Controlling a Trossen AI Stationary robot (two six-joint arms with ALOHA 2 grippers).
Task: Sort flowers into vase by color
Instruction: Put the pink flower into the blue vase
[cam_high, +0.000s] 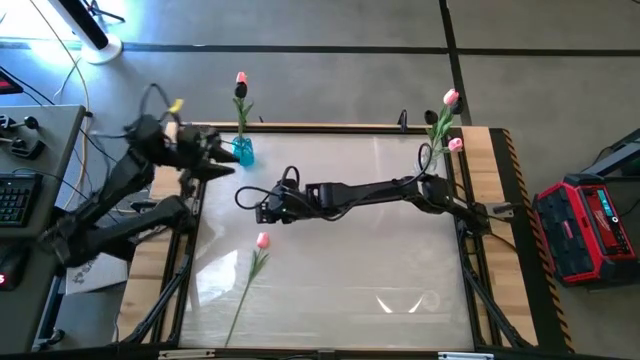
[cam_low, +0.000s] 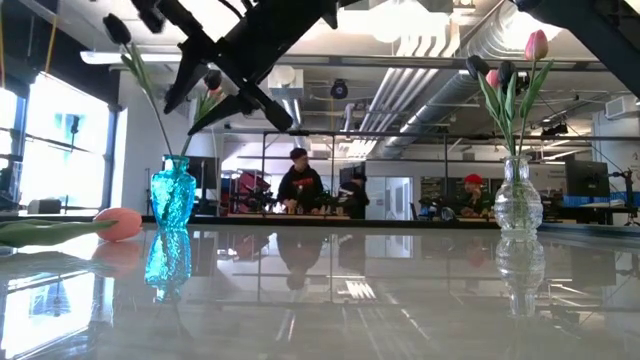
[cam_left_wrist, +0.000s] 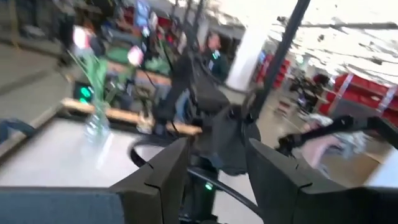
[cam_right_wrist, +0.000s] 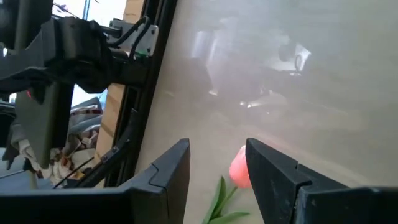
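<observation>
Spanning the whole high view, the glossy table carries a blue vase at its far left corner with a dark-headed and a pink tulip in it, and a clear glass vase at the far right corner holding pink tulips. Reaching across the middle, the right gripper hangs with fingers parted and empty just above a lone pink tulip lying on the table, while the left gripper hovers beside the blue vase, jaws apart and empty
</observation>
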